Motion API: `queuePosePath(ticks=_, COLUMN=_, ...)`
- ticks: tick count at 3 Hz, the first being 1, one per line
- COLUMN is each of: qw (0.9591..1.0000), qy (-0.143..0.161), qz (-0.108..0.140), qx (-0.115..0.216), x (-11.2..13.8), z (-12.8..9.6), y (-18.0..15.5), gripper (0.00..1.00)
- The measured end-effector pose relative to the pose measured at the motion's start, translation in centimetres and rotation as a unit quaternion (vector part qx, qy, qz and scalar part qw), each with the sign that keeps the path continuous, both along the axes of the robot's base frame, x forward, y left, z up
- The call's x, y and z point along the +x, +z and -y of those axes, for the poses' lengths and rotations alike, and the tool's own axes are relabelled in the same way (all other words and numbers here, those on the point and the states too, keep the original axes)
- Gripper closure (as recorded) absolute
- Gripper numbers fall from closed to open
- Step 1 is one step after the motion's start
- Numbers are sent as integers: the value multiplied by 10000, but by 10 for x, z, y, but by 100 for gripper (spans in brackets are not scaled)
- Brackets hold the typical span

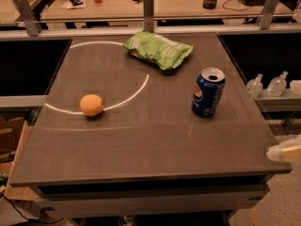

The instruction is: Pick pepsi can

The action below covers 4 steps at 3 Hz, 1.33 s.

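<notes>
Now steer the pale cream-coloured gripper [285, 152], cut off at the right edge of the view beside the near corner of the grey tabletop [141, 140], leftward to the dark-blue aluminium pepsi can [208, 92]. The can stands upright, right of centre. Approach level at mid-height, I'd judge. The gripper is spread.

I see a dark table [141, 149] on speckled floor [283, 205], a wooden desk [188, 4] behind, and the gripper [285, 152] at the right edge.
</notes>
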State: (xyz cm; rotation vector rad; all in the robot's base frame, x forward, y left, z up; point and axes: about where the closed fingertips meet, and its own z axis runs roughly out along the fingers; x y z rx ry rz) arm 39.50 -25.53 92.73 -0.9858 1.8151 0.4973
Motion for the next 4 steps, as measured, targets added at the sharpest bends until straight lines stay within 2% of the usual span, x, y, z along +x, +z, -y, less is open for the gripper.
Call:
queuePosePath(ticks=1, qw=9974, qy=-681, qz=-154, qx=-179, x=3, z=2, y=-13, gripper=0)
queuePosePath(ticks=2, qw=9954, qy=-929, qz=-108, qx=-210, x=11, z=6, y=-14, gripper=0)
queuePosePath(ticks=3, qw=9960, qy=-877, qz=-140, qx=0, x=13, z=-7, y=-19, gripper=0)
queuePosePath(ticks=4, qw=9967, qy=-744, qz=-48, qx=332, x=28, z=-28, y=-26, gripper=0)
